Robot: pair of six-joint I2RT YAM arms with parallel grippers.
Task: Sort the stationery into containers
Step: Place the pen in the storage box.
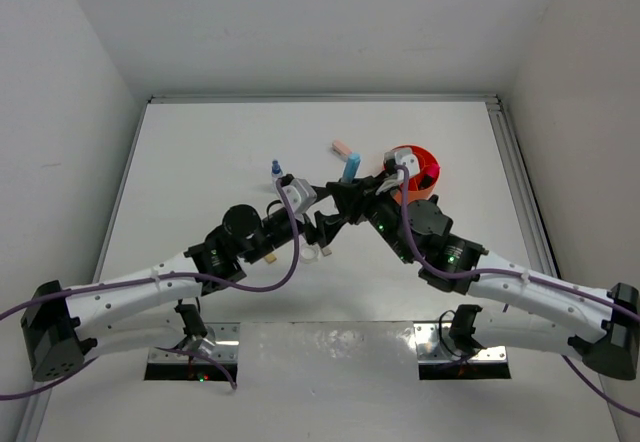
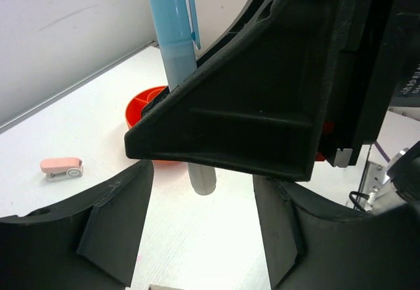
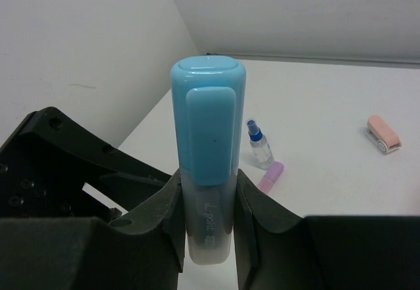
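Observation:
My right gripper (image 3: 209, 201) is shut on the light blue tube (image 3: 209, 106) and holds it upright above the table. From above, the tube (image 1: 350, 167) sticks up from the right gripper (image 1: 351, 194), just left of the round orange tub (image 1: 413, 169). My left gripper (image 2: 203, 237) is open and empty, right beside the right gripper, whose black finger crosses the left wrist view with the tube (image 2: 172, 34) in it. From above, the left gripper (image 1: 323, 232) sits near the table's middle.
A blue-capped bottle (image 3: 260, 147) and a pale pink stick (image 3: 271, 175) lie together, left of the tube. A small pink stapler lies farther back; it also shows in the left wrist view (image 2: 61, 167). A beige block (image 1: 268, 258) lies under the left arm.

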